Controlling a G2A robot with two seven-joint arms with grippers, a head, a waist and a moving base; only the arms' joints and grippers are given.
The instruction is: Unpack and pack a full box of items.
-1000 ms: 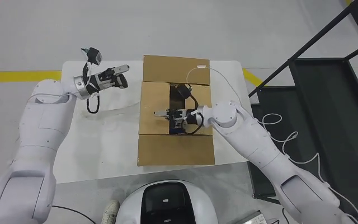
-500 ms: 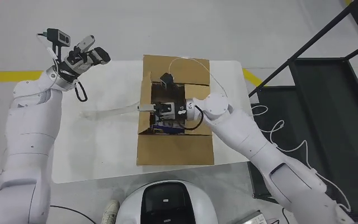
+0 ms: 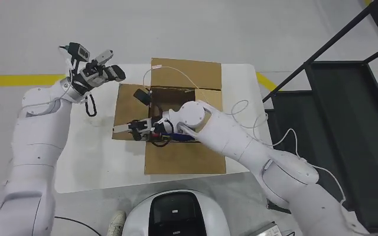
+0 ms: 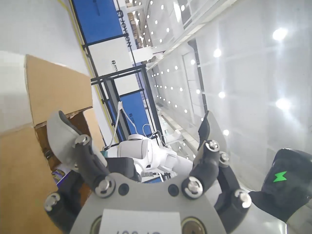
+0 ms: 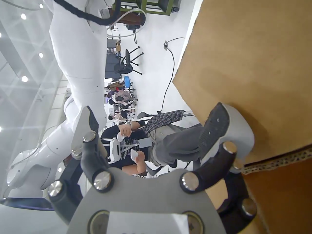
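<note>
Box (image 3: 184,157) is open. Right gripper (image 3: 131,127), wide apart, touches its left flap (image 3: 127,103). Left gripper (image 3: 112,65), far left, is apart too.

White table (image 3: 94,165); yellow floor stripe (image 3: 23,79) past its far edge; black metal steps (image 3: 336,88) beside table.

On a black module (image 4: 288,196), a green zigzag sign (image 4: 278,177); lettering on wall panels (image 4: 97,20).

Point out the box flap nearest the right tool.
The left flap, folded out over the table: the right tool lies against it. The far flap and near flap lie away from it.
</note>
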